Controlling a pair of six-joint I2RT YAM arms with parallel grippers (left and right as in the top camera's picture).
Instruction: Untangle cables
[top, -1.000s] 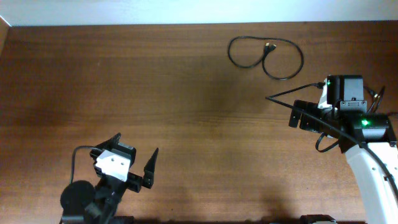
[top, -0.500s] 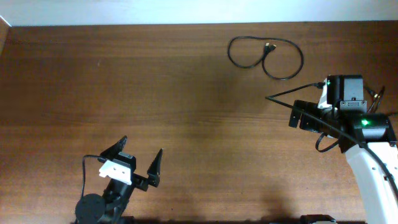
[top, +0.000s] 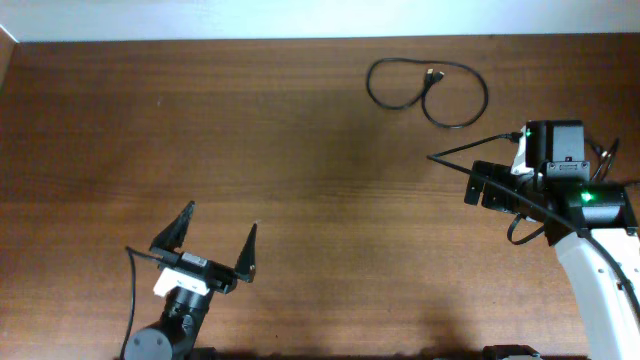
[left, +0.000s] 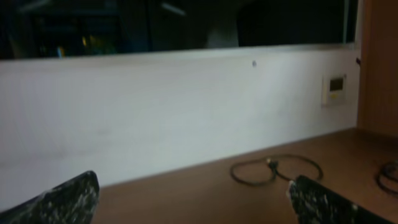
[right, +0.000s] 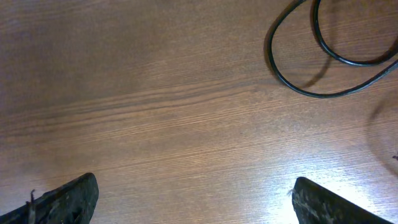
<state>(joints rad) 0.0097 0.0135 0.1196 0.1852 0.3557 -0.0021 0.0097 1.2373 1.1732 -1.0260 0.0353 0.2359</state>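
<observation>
A thin black cable (top: 427, 92) lies in two loose loops, with a small metal plug end, at the far right of the wooden table (top: 300, 150). It also shows far ahead in the left wrist view (left: 275, 170). My left gripper (top: 215, 238) is open and empty near the table's front left, far from the cable; its fingers frame the left wrist view (left: 193, 205). My right gripper (top: 499, 188) is open and empty below the cable, over bare wood (right: 193, 199). Black cord loops (right: 323, 59) show at the top right of the right wrist view; I cannot tell if they are that cable.
A white wall (left: 155, 106) runs behind the table's far edge. The right arm's own thicker black cables (top: 515, 228) hang beside its body. A wooden side panel (left: 378, 62) stands at the far right.
My left gripper has moved up the table and tilted to point toward the far wall, fingers still open. The right arm and the cable have not moved.
</observation>
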